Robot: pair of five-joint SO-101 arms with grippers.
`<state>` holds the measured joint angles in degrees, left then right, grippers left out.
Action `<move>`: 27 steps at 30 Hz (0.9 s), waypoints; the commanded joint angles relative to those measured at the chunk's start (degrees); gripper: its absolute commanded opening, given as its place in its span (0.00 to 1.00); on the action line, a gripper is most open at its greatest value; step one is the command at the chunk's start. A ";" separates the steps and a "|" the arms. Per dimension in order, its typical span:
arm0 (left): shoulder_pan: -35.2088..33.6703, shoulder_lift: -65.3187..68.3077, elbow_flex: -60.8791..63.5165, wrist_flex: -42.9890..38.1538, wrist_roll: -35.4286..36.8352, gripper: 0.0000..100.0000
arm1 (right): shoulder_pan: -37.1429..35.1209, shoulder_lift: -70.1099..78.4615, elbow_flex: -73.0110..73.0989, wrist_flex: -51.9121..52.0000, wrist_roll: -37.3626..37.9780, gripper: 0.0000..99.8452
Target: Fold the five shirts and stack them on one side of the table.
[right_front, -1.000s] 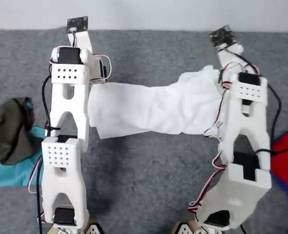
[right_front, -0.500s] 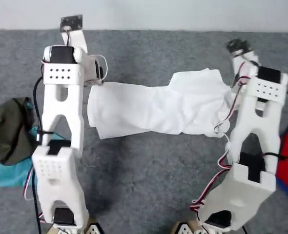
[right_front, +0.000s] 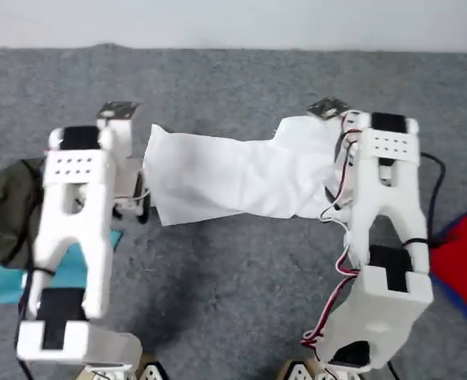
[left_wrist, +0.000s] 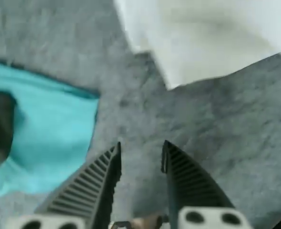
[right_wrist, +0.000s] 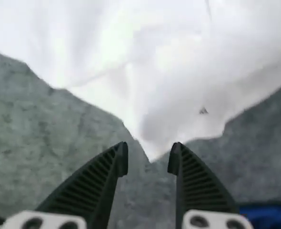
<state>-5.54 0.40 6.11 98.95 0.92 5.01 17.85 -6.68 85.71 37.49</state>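
Grey carpet (right_front: 241, 301) bore a white shirt (right_front: 233, 178) seemingly part-folded, left gripper (left_wrist: 140, 155) and right gripper (right_wrist: 149, 160) parted and empty, olive shirt (right_front: 8, 214) atop teal shirt (left_wrist: 45, 129) aside.

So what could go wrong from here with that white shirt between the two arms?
1. The white shirt lies rumpled at its right end; the right arm's open jaws sit at that edge and might pinch only some layers, giving a crooked fold.
2. The left arm's open jaws hang over bare grey table between white shirt and teal shirt; closing there could grab nothing or the wrong shirt.
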 commanded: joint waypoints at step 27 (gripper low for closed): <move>-5.45 -13.01 14.11 1.67 -5.71 0.14 | -0.75 0.13 7.30 -18.51 0.62 0.18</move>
<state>-10.55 -10.42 20.26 98.95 -4.18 4.57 17.85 0.62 68.22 37.67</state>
